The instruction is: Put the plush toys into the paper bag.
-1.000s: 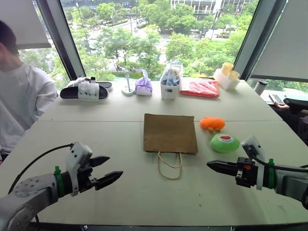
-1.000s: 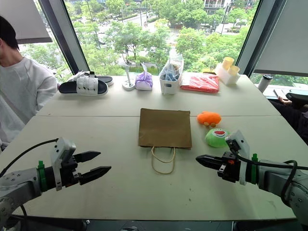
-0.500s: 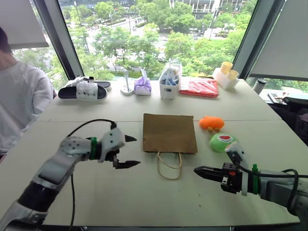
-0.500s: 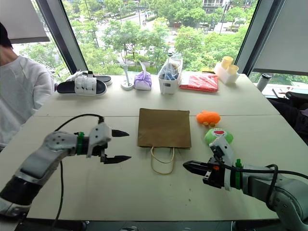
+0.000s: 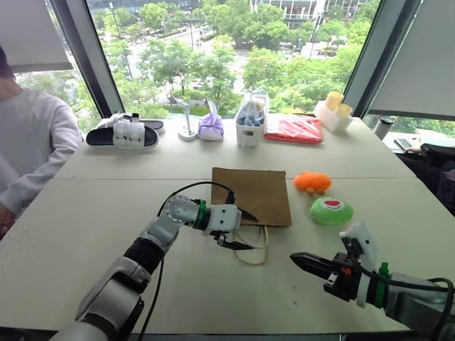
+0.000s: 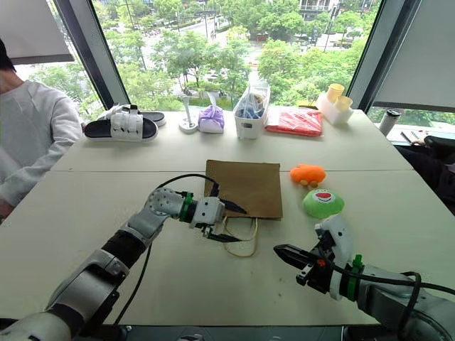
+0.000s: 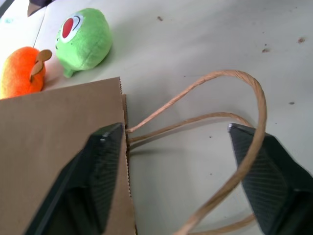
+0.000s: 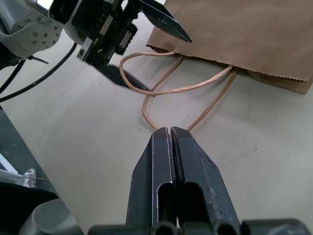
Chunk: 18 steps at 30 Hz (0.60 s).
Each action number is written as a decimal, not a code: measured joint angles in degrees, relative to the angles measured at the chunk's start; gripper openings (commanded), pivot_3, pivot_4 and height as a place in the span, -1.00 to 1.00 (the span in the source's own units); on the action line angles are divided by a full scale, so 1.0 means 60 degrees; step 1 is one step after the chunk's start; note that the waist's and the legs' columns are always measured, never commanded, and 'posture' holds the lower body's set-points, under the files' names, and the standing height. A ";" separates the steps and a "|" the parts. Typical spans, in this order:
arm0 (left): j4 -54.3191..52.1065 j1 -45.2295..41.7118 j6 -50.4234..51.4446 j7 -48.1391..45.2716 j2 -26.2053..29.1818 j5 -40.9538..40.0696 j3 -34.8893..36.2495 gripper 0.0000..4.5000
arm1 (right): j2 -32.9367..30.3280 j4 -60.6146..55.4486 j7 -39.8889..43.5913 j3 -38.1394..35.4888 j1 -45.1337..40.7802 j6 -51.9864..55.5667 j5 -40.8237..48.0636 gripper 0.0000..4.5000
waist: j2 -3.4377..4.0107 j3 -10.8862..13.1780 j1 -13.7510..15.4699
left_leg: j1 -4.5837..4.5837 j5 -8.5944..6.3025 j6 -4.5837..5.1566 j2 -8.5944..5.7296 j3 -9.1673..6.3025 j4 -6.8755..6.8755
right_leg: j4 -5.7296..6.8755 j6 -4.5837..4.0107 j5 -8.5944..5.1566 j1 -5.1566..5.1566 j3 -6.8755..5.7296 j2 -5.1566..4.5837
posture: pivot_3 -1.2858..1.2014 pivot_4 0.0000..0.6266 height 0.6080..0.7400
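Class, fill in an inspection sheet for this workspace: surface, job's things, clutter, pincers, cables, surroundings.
Surface: pale table.
Job's things: paper bag lying flat, twine handles toward the robot; orange plush and green plush beside it, outside.
Clutter: sandals, purple pouch, plastic bag, red packet, yellow cups along the far edge.
Pincers: left pincer open astride the handles; right pincer shut, empty.
Cables: black cable on left arm.
Surroundings: windows, trees, a seated person.

Silver-grey arms, green wrist rings, white wrist housings, a black cable, tapered black jaws
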 measured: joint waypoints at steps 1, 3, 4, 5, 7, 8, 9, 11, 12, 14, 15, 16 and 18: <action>0.0121 -0.0045 -0.0065 -0.0036 -0.0066 0.0005 0.0013 -0.42 | 0.0043 -0.0003 -0.0075 0.0005 -0.0028 -0.0013 0.0004 -1.00 | 0.0000 0.0000 0.0012 | 0.0000 0.0000 0.0000 0.0000 0.0000 0.0002 | 0.0000 0.0002 0.0001 0.0002 0.0000 0.0000 | 0.03 -0.52 1.00; 0.0288 -0.0047 -0.0109 -0.0211 -0.0177 0.0004 0.0016 -0.78 | 0.0165 -0.0005 -0.0248 0.0046 -0.0133 -0.0034 0.0006 -1.00 | -0.0003 -0.0001 0.0019 | 0.0000 0.0000 0.0001 0.0000 -0.0001 0.0005 | -0.0001 0.0006 0.0003 0.0006 0.0000 0.0000 | 0.03 -0.52 1.00; 0.0351 -0.0047 -0.0089 -0.0261 -0.0244 -0.0005 0.0021 -0.98 | 0.0235 -0.0010 -0.0322 0.0130 -0.0191 -0.0057 0.0007 -1.00 | -0.0004 -0.0001 0.0018 | 0.0000 0.0000 0.0001 -0.0001 -0.0002 0.0005 | 0.0000 0.0007 0.0003 0.0005 0.0000 0.0000 | 0.03 -0.52 1.00; 0.0361 -0.0047 0.0009 -0.0324 -0.0329 -0.0070 0.0063 -0.98 | 0.0320 -0.0026 -0.0407 0.0229 -0.0243 -0.0076 0.0007 -1.00 | -0.0005 0.0000 0.0016 | -0.0001 0.0000 0.0001 0.0000 -0.0003 0.0005 | 0.0000 0.0007 0.0004 0.0004 0.0000 0.0000 | 0.03 -0.52 1.00; 0.0361 -0.0108 0.0339 -0.0349 -0.0527 -0.0307 0.0308 -0.98 | 0.0472 -0.0071 -0.0657 0.0557 -0.0491 -0.0096 -0.0010 -1.00 | -0.0009 0.0002 0.0013 | -0.0002 0.0001 0.0000 0.0000 -0.0006 0.0006 | 0.0003 0.0008 0.0004 0.0002 0.0000 0.0001 | 0.03 -0.52 1.00; 0.0359 -0.0177 0.0445 -0.0338 -0.0580 -0.0395 0.0418 -0.98 | 0.0545 -0.0091 -0.0742 0.0654 -0.0584 -0.0117 -0.0015 -1.00 | -0.0009 0.0002 0.0012 | -0.0002 0.0001 0.0000 0.0000 -0.0007 0.0006 | 0.0003 0.0008 0.0004 0.0001 0.0000 0.0001 | 0.03 -0.52 1.00; 0.0339 -0.0309 0.0779 -0.0261 -0.0621 -0.0528 0.0592 -0.98 | 0.0688 -0.0091 -0.0935 0.0827 -0.0784 -0.0145 -0.0076 -1.00 | -0.0010 0.0002 -0.0002 | 0.0003 0.0001 0.0000 0.0000 -0.0006 0.0007 | 0.0007 0.0008 0.0004 0.0003 0.0000 0.0004 | 0.03 -0.52 1.00; 0.0264 -0.0628 0.1662 -0.0071 -0.0722 -0.0884 0.1044 -0.98 | 0.1151 -0.0058 -0.1404 0.1276 -0.1381 -0.0236 -0.0372 -1.00 | -0.0013 0.0004 -0.0039 | 0.0002 0.0002 -0.0001 0.0002 -0.0009 0.0009 | 0.0017 0.0009 0.0005 -0.0001 0.0000 0.0010 | 0.03 -0.52 1.00; 0.0203 -0.0839 0.2120 0.0037 -0.0786 -0.1078 0.1280 -0.98 | 0.1469 -0.0043 -0.1656 0.1593 -0.1802 -0.0348 -0.0595 -1.00 | -0.0013 0.0004 -0.0068 | 0.0000 0.0003 -0.0002 0.0003 -0.0013 0.0008 | 0.0020 0.0009 0.0005 -0.0006 0.0001 0.0014 | 0.03 -0.52 1.00; -0.0197 -0.1189 0.2856 0.0093 -0.0852 -0.1435 0.1598 -0.98 | 0.1806 0.0042 -0.2025 0.2207 -0.2404 -0.0526 -0.1096 -1.00 | -0.0014 -0.0001 -0.0124 | 0.0006 0.0003 -0.0004 0.0003 -0.0025 0.0006 | 0.0023 0.0012 0.0004 0.0002 0.0001 0.0019 | 0.03 -0.52 1.00; -0.0422 -0.1271 0.3185 0.0104 -0.0850 -0.1563 0.1731 -0.98 | 0.1910 0.0180 -0.2173 0.2476 -0.2593 -0.0605 -0.1394 -1.00 | -0.0017 -0.0004 -0.0149 | 0.0005 0.0004 -0.0005 0.0003 -0.0031 0.0006 | 0.0022 0.0012 0.0003 0.0004 0.0001 0.0024 | 0.03 -0.52 1.00; -0.0576 -0.1274 0.3462 0.0117 -0.0852 -0.1677 0.1851 -0.98 | 0.1983 0.0333 -0.2279 0.2669 -0.2677 -0.0663 -0.1665 -1.00 | -0.0014 -0.0009 -0.0188 | 0.0006 0.0004 -0.0006 0.0000 -0.0035 0.0006 | 0.0023 0.0012 0.0003 0.0005 0.0001 0.0024 | 0.03 -0.52 1.00; -0.0719 -0.1265 0.4148 0.0249 -0.0887 -0.1859 0.1970 -0.98 | 0.2325 0.0779 -0.2535 0.3051 -0.2839 -0.0867 -0.2299 -1.00 | -0.0018 -0.0009 -0.0249 | 0.0003 0.0007 -0.0010 0.0001 -0.0034 0.0006 | 0.0024 0.0012 0.0004 -0.0002 0.0002 0.0028 | 0.03 -0.52 1.00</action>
